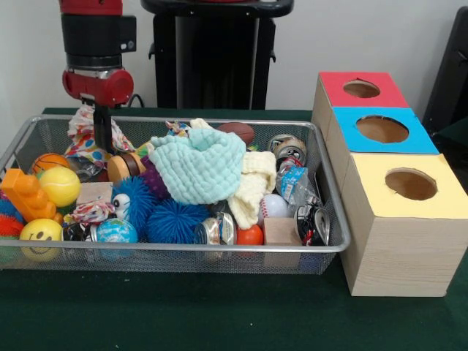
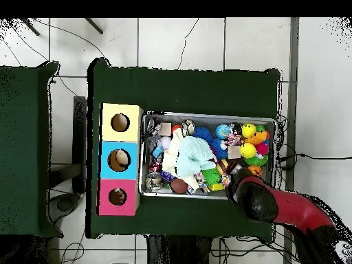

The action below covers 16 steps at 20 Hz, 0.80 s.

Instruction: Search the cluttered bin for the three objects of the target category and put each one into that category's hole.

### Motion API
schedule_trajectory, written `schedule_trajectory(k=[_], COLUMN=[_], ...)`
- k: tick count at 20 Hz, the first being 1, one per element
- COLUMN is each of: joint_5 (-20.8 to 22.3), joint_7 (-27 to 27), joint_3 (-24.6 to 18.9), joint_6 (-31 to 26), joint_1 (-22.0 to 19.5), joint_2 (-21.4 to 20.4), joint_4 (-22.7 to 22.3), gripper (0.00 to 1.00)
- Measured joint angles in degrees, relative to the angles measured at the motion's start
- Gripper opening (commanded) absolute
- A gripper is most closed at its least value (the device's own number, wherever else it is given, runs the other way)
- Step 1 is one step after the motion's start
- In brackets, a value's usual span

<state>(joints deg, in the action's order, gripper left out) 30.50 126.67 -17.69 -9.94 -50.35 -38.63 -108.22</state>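
In the front view, a wire bin (image 1: 330,191) is seen on the green table (image 1: 219,314), packed with toys and cloths. The tool (image 1: 103,135) is lowered into the bin's far left corner, beside a patterned cloth (image 1: 86,139); it is closed. A mint knitted cloth (image 1: 201,167) is draped over the middle of the pile, with a cream cloth (image 1: 252,189) just right of it. At the near left, a yellow smiley ball (image 1: 40,232), a plain yellow ball (image 1: 60,185) and an orange block (image 1: 28,194) are seen. Blue spiky balls (image 1: 174,219), a small football (image 1: 238,131) and crushed cans (image 1: 313,223) are also visible. No writing or label can be read.

To the right of the bin, three wooden boxes are lined up, each with a round hole: yellow (image 1: 409,184) nearest, blue (image 1: 382,129) in the middle, red (image 1: 361,89) farthest.

In the overhead view, the red arm (image 2: 289,210) is shown reaching over the bin's rim (image 2: 206,115). An object is shown lying inside the blue hole (image 2: 119,159), which cannot be seen from the front. The target category cannot be told.
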Motion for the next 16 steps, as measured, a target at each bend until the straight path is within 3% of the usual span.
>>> schedule_trajectory(k=[7,16], joint_5=[-2.0,-6.2], joint_7=[0.0,0.0], joint_3=[0.0,0.0], joint_6=[-1.5,-1.8], joint_1=[7.7,13.7], joint_2=[3.6,2.9], joint_4=[6.3,5.2], gripper=[0.0,0.0])
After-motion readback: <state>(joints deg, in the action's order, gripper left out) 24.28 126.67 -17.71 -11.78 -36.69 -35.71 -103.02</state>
